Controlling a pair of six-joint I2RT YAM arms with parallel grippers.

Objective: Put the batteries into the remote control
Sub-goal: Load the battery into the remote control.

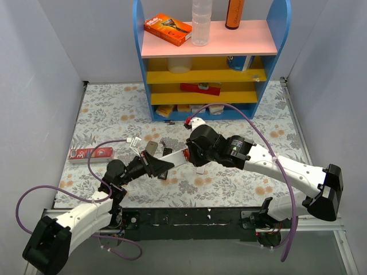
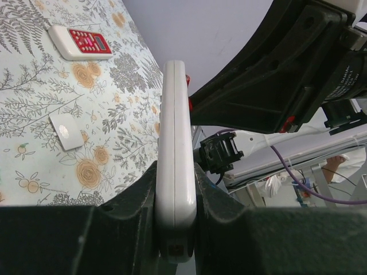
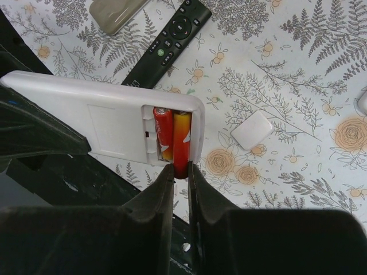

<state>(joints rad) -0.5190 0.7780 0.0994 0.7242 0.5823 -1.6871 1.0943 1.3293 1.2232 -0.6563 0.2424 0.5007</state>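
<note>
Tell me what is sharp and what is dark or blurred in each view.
Top view: evenly lit, sharp throughout. Left wrist view: the remote is clear, the left fingers dark and soft. Right wrist view: batteries and tablecloth crisp, the right fingers nearly black.

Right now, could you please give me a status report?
Left gripper shut on remote. Right gripper pinching second battery, beside seated first battery. Nothing blocking.

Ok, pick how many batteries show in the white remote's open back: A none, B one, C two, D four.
C: two batteries sit side by side in the white remote's open back, the right pincer closed on the end of one.
</note>
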